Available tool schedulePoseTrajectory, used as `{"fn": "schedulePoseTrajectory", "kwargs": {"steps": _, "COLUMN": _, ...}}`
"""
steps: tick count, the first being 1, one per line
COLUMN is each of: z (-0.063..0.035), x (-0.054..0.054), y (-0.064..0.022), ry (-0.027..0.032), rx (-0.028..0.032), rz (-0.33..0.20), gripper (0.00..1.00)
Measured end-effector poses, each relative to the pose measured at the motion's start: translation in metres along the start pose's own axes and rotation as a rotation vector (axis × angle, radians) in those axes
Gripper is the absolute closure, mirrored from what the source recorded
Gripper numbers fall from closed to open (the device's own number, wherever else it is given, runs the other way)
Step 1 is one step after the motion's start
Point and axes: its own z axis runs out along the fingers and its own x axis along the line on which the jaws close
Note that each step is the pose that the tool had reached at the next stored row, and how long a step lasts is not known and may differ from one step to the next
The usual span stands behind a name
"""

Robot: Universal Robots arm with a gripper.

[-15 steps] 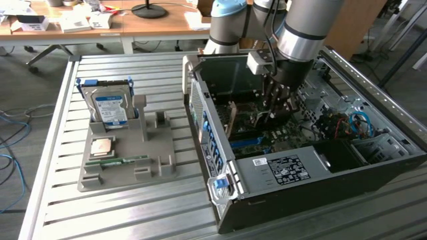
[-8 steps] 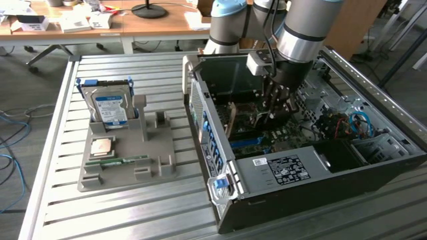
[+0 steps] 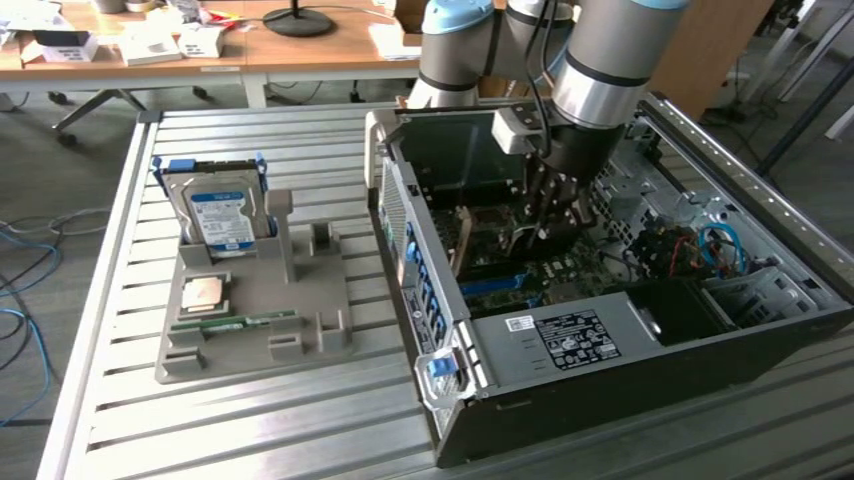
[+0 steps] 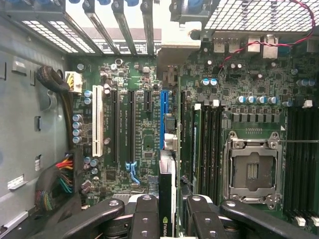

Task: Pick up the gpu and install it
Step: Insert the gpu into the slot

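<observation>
My gripper point(image 3: 551, 215) reaches down into the open computer case point(image 3: 441, 300) and is shut on the gpu point(image 3: 466, 240). There the card's brownish face stands upright over the motherboard, running toward the case's rear wall. In the wrist view the gpu point(image 4: 166, 186) is edge-on between the two black fingers point(image 4: 144, 219) of the gripper point(image 4: 167, 211). Its silver bracket end point(image 4: 179, 45) lies against the rear slot openings. The card hangs in line with the blue expansion slot point(image 4: 164, 117). Whether its edge touches the slot I cannot tell.
A grey holder tray point(image 3: 314, 345) sits at the exterior view's left on the slatted table. It carries a hard drive point(image 3: 220, 215), a processor chip point(image 3: 203, 292) and a green memory stick point(image 3: 240, 322). Inside the case are a processor socket point(image 4: 251, 172) and cable bundles point(image 4: 60, 181).
</observation>
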Motion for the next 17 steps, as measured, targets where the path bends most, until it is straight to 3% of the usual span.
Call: {"fn": "schedulePoseTrajectory", "kwargs": {"steps": 17, "z": 0.0044, "x": 0.0, "y": 0.0052, "ry": -0.0072, "rx": 0.0074, "rz": 0.0, "gripper": 0.74}}
